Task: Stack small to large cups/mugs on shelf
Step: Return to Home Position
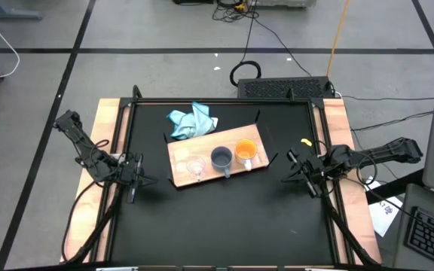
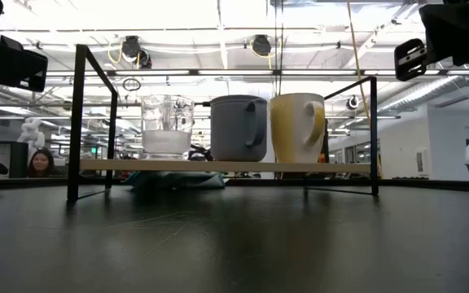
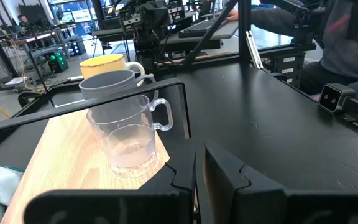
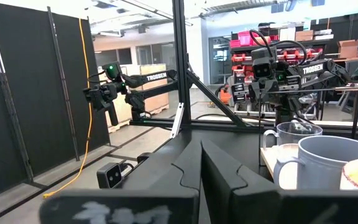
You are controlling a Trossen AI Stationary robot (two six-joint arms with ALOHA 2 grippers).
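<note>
Centrally on the black table (image 1: 217, 226), toward its far side, lies a light wooden shelf (image 1: 202, 147), a flat board raised on black brackets (image 2: 76, 122) and turned slightly askew. Three handled cups stand upright in a row along the board, close together. The small clear glass cup (image 1: 195, 167) is at the left end, the grey-blue mug (image 1: 221, 158) is in the middle, and the orange mug (image 1: 246, 152) is at the right end. A crumpled light blue cloth (image 1: 193, 122) sits at the shelf's far left corner, partly tucked behind it. Neither arm touches the shelf or the cups. The left hand (image 3: 199, 152) hangs over the left edge of the table, well apart from the shelf, its two dark fingers drawn together with only a thin slit between them and nothing held. The right hand (image 4: 201, 148) hangs over the right edge of the table, also well apart from the shelf, fingers likewise closed on nothing.
</note>
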